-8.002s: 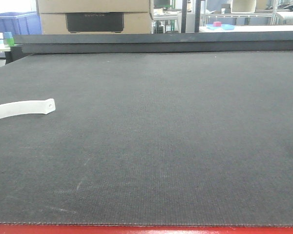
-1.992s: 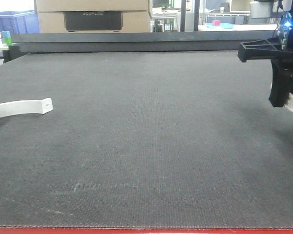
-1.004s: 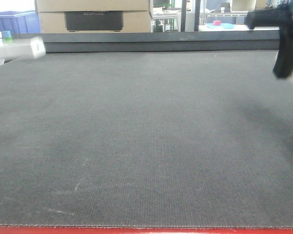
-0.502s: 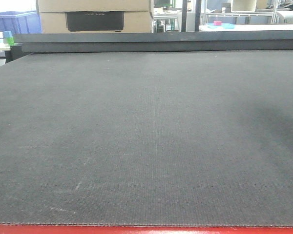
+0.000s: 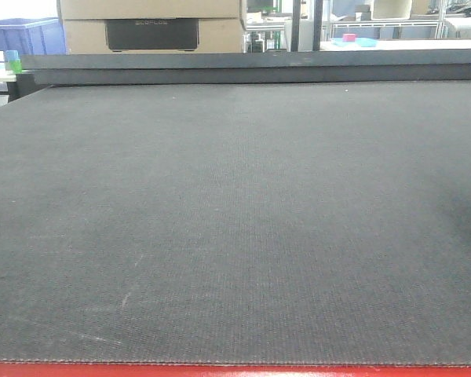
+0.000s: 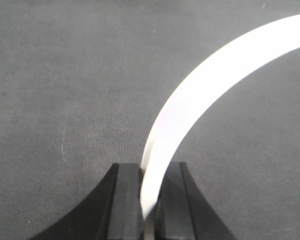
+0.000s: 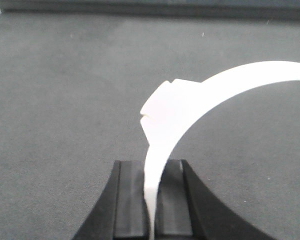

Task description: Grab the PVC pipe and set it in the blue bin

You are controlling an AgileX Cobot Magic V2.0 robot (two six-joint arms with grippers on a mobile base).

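- Left gripper: black jaws pinched tight on the end of a curved white PVC piece.
- Right gripper: jaws clamped the same way on a notched white PVC piece.

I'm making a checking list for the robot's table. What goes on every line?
Surface: dark grey woven mat, red front edge.
Job's things: left white curved PVC strip and right white curved PVC strip, both lifted; blue plastic bin far back left.
Clutter: nothing seen.
Hands: left hand shut on its strip; right hand shut on its strip.
Cables: nothing seen.
Surroundings: brown cardboard box, black boxy device, shelving behind.
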